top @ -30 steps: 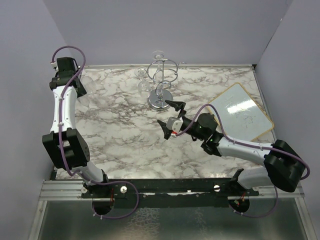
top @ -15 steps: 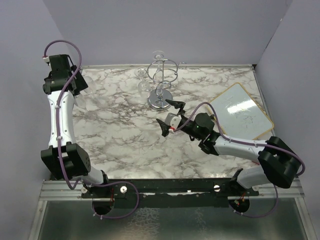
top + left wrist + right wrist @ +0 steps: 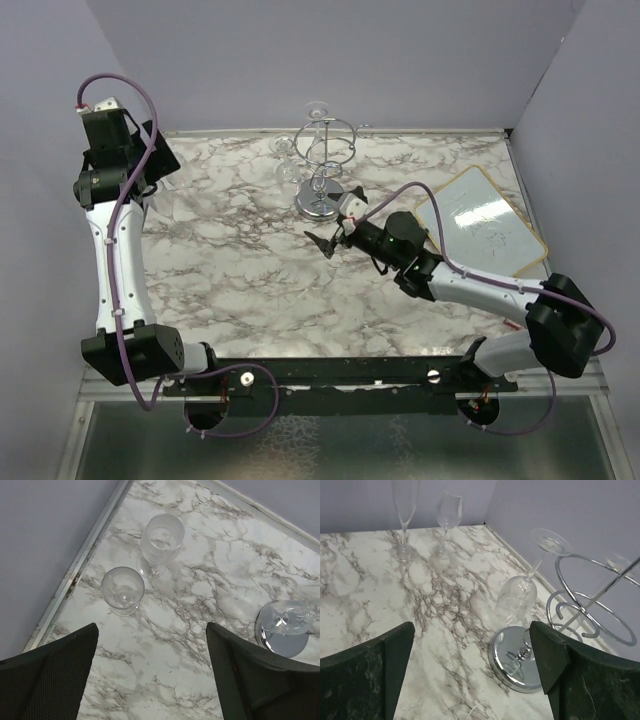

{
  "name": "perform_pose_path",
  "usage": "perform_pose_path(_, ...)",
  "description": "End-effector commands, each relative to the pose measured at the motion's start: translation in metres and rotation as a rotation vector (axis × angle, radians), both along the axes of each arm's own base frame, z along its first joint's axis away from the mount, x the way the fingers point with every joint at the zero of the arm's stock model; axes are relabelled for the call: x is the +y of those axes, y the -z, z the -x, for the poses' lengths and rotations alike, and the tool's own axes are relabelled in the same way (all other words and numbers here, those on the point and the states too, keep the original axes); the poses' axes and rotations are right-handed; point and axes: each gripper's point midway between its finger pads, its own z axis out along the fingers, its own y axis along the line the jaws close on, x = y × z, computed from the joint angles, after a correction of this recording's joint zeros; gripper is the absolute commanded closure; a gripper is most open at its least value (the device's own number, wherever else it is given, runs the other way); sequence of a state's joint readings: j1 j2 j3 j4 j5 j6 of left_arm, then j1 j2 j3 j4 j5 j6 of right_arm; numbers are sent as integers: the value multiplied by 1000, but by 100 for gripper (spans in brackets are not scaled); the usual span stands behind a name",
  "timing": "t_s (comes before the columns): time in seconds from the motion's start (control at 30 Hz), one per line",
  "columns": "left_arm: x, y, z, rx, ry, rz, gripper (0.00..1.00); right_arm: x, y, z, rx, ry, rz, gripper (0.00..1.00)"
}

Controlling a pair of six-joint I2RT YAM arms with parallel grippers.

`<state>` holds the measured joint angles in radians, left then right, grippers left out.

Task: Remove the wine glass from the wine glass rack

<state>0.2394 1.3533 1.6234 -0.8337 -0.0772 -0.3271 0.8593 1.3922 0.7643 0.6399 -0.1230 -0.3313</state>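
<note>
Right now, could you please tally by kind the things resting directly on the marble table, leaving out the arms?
Clear stemmed glasses standing upright: 2
Shiny chrome wire wine glass rack with round mirrored base: 1
White rectangular board with a light wooden frame: 1
Small red object: 1
Total: 5

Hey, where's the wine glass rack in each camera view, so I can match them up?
Top external: the wine glass rack stands just above the picture's centre.
Left wrist: the rack is at the right edge, mirrored base only.
Right wrist: the rack fills the lower right, base and rings.
Shared landmark: the marble table.
</note>
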Motion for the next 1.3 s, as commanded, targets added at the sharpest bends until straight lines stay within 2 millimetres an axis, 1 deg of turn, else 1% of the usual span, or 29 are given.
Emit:
perform_pose_path(0.0,-29,-39,3,-136,118,48,9,-8,-29,9,179,35,-142,0)
perform_pose_path(0.07,-49,-48,5,-184,205,94,11,-22,-36,9,214,90,-173,0)
perform_pose_path(0.13,-77,-58,7,-250,321,172,13,-42,-39,4,244,171,-202,0)
perform_pose_path(0.2,-110,-63,7,-314,446,274,14,-68,-42,-4,298,225,-251,0)
perform_pose_path(0.23,-131,-68,7,-347,521,323,14,-81,-42,-10,336,238,-286,0)
perform_pose_path(0.3,-168,-70,5,-380,629,379,15,-108,-41,-19,410,239,-354,1)
perform_pose_path(0.33,-186,-69,2,-386,670,396,14,-121,-40,-24,444,240,-386,0)
perform_pose_path(0.4,-216,-59,-5,-364,730,441,14,-140,-37,-32,510,239,-433,0)
perform_pose_path(0.47,-235,-47,-15,-329,737,512,15,-152,-35,-38,568,239,-466,0)
perform_pose_path(0.53,-243,-27,-29,-300,697,593,19,-155,-37,-38,580,246,-478,0)
perform_pose_path(0.6,-246,-18,-43,-314,635,650,21,-155,-41,-37,584,243,-486,0)
perform_pose_path(0.73,-238,4,-68,-329,488,709,21,-156,-47,-44,616,268,-491,0)
perform_pose_path(0.8,-233,14,-79,-328,432,705,21,-154,-46,-48,647,273,-472,0)
perform_pose_path(0.87,-231,22,-88,-329,421,685,26,-152,-46,-50,670,271,-459,0)
perform_pose_path(0.93,-232,25,-98,-325,443,655,28,-148,-48,-47,674,243,-455,0)
perform_pose_path(1.03,-239,27,-108,-309,523,612,27,-141,-50,-41,675,184,-441,0)
perform_pose_path(1.1,-238,34,-114,-268,535,594,27,-141,-51,-41,670,179,-437,0)
perform_pose_path(1.17,-236,33,-118,-256,544,591,27,-142,-49,-42,666,185,-431,0)
perform_pose_path(1.27,-235,33,-124,-258,556,585,31,-139,-49,-40,657,164,-422,0)
